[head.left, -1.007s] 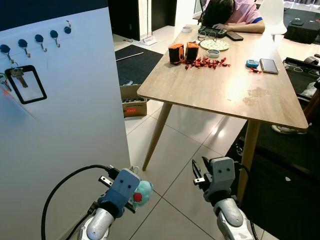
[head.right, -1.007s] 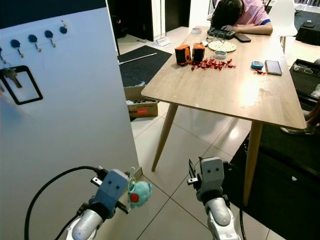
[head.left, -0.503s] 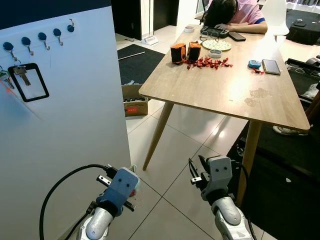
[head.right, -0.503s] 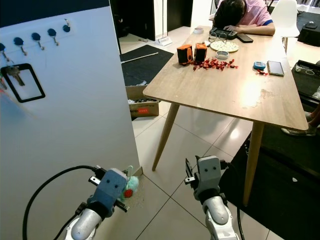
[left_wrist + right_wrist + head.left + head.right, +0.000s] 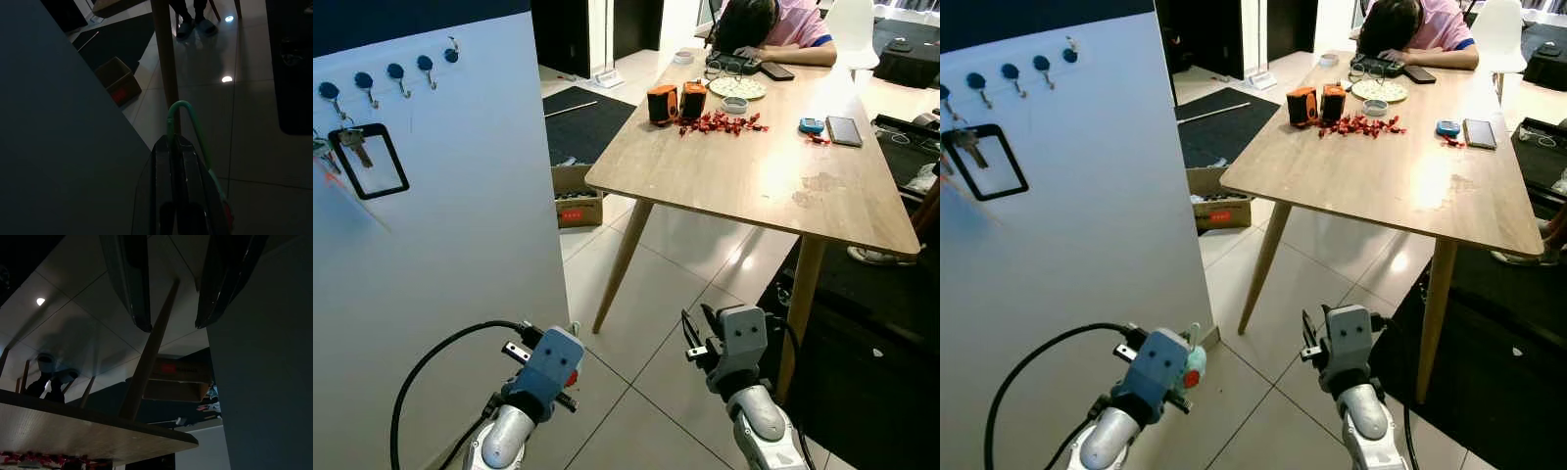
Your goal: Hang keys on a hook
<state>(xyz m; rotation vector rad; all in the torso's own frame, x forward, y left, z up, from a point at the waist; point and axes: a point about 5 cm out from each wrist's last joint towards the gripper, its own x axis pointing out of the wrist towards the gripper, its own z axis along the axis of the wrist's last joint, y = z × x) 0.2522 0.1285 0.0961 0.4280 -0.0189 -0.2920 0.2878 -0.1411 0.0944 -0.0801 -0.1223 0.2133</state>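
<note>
I hold the keys (image 5: 1192, 369) low at lower left, my left gripper (image 5: 177, 147) pinching their green loop; right gripper (image 5: 173, 325) spread, idle. Next: raise them toward the hooks (image 5: 394, 75) at upper left.

The left gripper (image 5: 177, 147) hides most of what it pinches; a green loop (image 5: 188, 115) sticks out, part of the plush keychain. Keys (image 5: 321, 152) at the board's edge are cropped.
</note>
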